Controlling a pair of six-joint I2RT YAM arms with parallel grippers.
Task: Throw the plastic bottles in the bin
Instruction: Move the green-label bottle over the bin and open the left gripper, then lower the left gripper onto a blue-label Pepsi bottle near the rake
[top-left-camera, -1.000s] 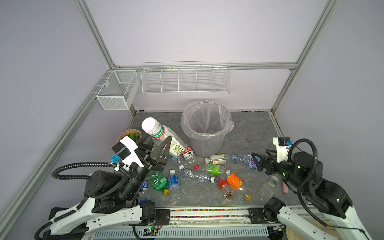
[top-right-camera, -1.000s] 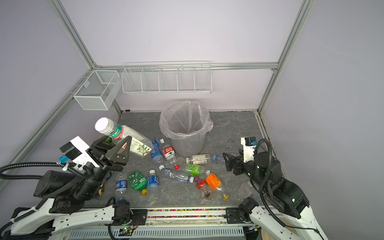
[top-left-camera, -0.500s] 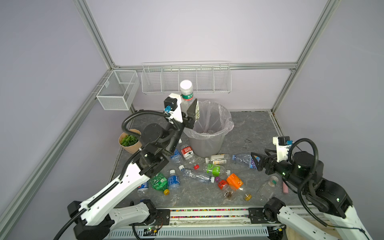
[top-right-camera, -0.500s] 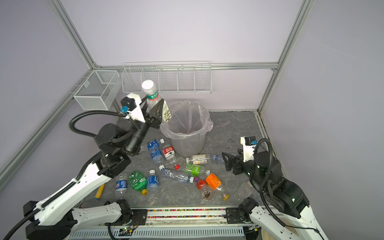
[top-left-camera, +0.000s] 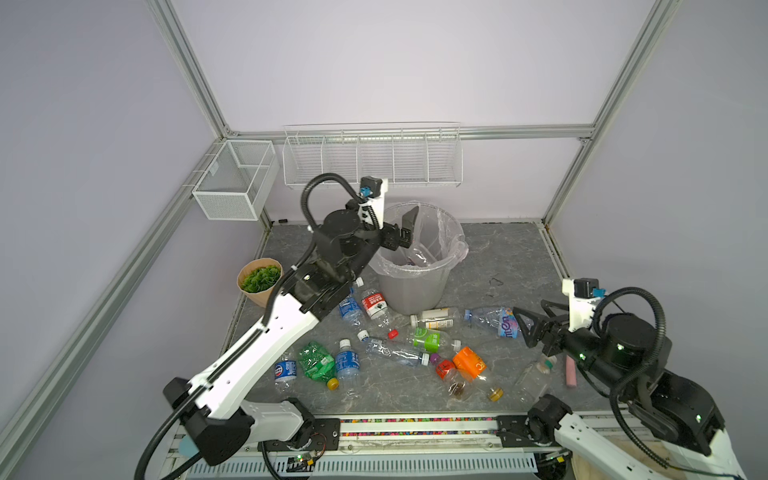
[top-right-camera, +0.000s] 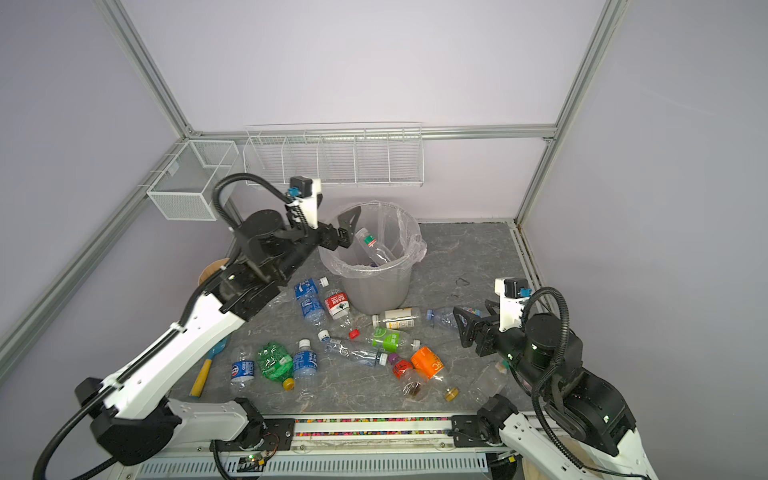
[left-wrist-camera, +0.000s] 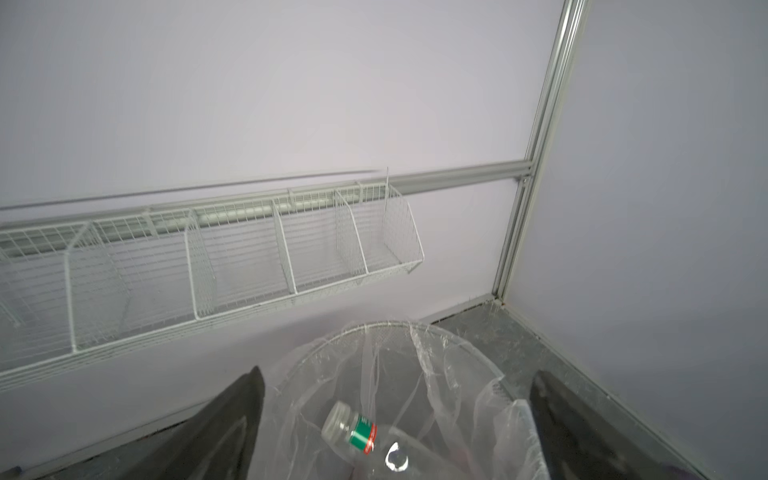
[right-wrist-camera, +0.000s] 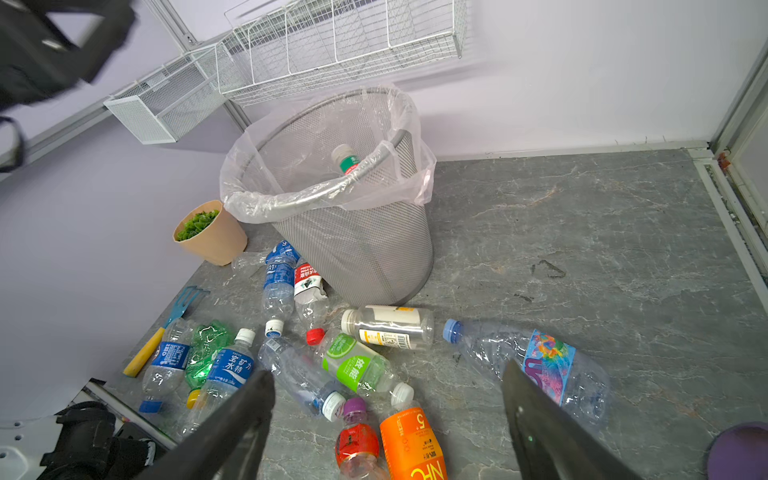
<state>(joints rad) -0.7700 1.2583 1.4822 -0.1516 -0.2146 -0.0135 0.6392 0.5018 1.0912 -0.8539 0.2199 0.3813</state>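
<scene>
Surface: a grey marbled tabletop (top-left-camera: 498, 266), with plastic bottles (top-left-camera: 390, 353) scattered in front of the mesh bin (top-left-camera: 415, 286). The bin stands towards the back wall, and a clear bag is folded over its rim.
Room: pale lilac walls in an aluminium frame. A long wire basket (top-left-camera: 374, 158) hangs on the back wall above the bin, and a small mesh basket (top-left-camera: 235, 183) hangs on the side wall to the bin's left.
Left arm: stretched up from the front rail towards the bin. The left gripper (left-wrist-camera: 397, 374) sits over the bin's near-left rim with its fingers spread wide and nothing between them.
Right arm: folded low, to the right of the bin and nearer the front. The right gripper (right-wrist-camera: 387, 370) points towards the bin, wide apart and empty, just beside a blue-capped bottle (top-left-camera: 494, 322) with a colourful label.
Bottle in bin: a clear green-banded bottle (top-right-camera: 372, 245) lies tilted inside the bag, cap uppermost.
At the bin's foot: a red-labelled bottle (top-left-camera: 374, 303) and a white-labelled bottle (top-left-camera: 434, 318).
Further forward of the bin: a crushed green bottle (top-left-camera: 316, 361) and an orange-labelled bottle (top-left-camera: 471, 365).
Left of the bin: a tan pot of green leaves (top-left-camera: 259, 280).
In the right wrist view and only one top view: a hand rake (top-right-camera: 203, 370) with a yellow handle. In the other, the left arm hides it.
Only in the right wrist view: the bin's wall shows as fine metal mesh.
Only in the left wrist view: the banded bottle neck lies directly below the spread fingers.
</scene>
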